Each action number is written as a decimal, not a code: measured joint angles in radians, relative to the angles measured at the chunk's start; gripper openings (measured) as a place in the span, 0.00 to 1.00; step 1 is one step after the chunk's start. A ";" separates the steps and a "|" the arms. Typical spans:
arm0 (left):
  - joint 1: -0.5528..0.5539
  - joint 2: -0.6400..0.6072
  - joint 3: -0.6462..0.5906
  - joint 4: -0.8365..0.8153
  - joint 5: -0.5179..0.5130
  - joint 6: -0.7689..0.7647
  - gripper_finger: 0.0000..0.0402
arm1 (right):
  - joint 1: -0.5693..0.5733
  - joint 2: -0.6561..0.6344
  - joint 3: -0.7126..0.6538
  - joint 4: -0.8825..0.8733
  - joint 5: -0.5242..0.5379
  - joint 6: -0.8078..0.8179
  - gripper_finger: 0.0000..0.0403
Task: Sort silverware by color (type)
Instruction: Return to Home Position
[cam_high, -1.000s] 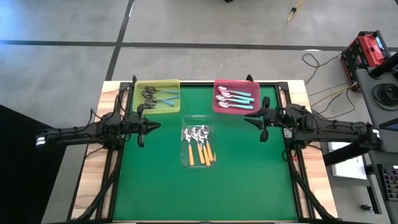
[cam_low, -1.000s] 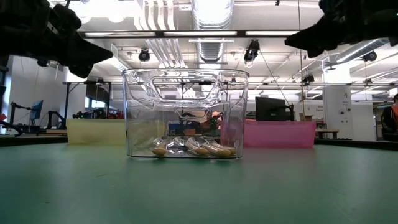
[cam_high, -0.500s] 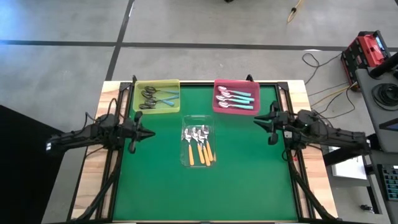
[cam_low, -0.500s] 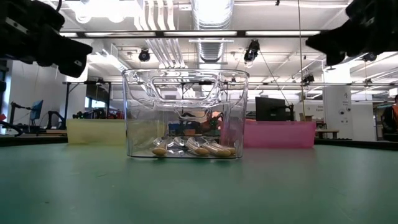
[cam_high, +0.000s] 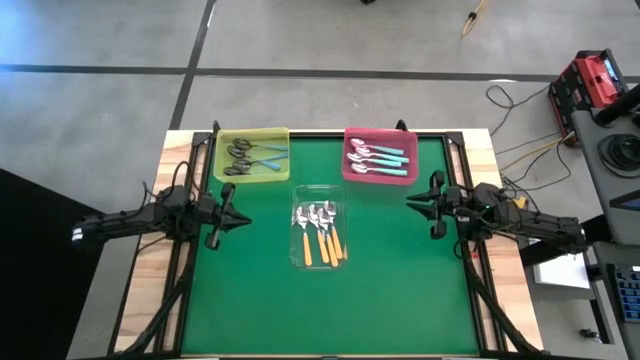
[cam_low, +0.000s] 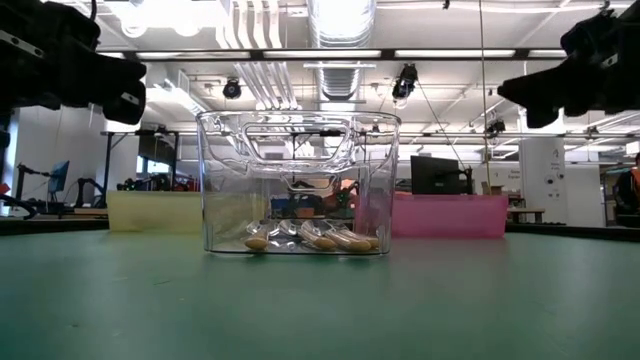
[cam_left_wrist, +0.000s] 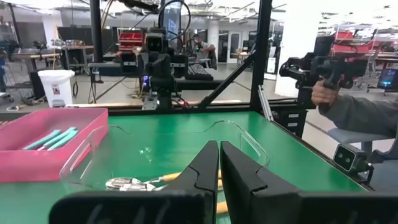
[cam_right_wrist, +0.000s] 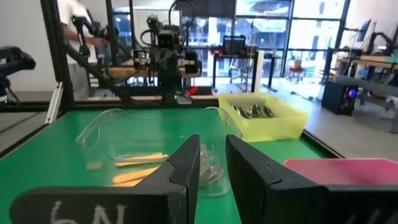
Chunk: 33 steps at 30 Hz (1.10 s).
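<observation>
Left claw (cam_high: 236, 219) hung over the bench's (cam_high: 400, 300) left edge, raised off the surface and pointing inward. In its wrist view the fingers (cam_left_wrist: 200, 171) lay pressed almost together, with nothing between them. The right claw (cam_high: 412, 202) hung the same way over the right edge, facing the left one across the bench. Its fingers (cam_right_wrist: 181, 167) stood a little apart and gripped nothing. In the low view both claws showed dark in the upper corners, well above the trays.

All the spoons lay in trays. The clear tray (cam_high: 318, 189) stood at the middle of the bench, between the two claws and well apart from each. It held the orange spoons (cam_high: 322, 245) side by side, silver bowls toward the far edge and handles toward the near edge. The yellow tray (cam_high: 252, 132) sat at the far left corner with a few dark spoons (cam_high: 248, 158), bowls toward the left edge and blue handles toward the right. The pink tray (cam_high: 380, 131) sat on the far edge, right of the middle, holding the teal spoons (cam_high: 380, 161), laid the same way.

Beyond the bench, the left wrist view caught a person's hand (cam_left_wrist: 322, 94) in a grey sleeve (cam_left_wrist: 360, 115), holding a dark device (cam_left_wrist: 326, 65).
</observation>
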<state>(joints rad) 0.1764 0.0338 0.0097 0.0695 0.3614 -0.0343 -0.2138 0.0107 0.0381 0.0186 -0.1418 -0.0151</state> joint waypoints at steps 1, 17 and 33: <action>0.000 0.003 0.000 0.000 0.000 -0.001 0.00 | 0.000 -0.003 -0.018 0.027 -0.003 0.000 0.17; 0.000 0.073 0.000 -0.001 -0.011 -0.057 0.00 | -0.001 0.012 -0.026 0.020 -0.013 0.005 0.17; 0.000 0.114 0.000 -0.001 -0.011 -0.054 0.00 | -0.001 0.017 -0.027 0.018 -0.013 0.006 0.17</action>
<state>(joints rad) 0.1764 0.1479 0.0093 0.0685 0.3504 -0.0887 -0.2146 0.0273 0.0113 0.0364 -0.1551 -0.0087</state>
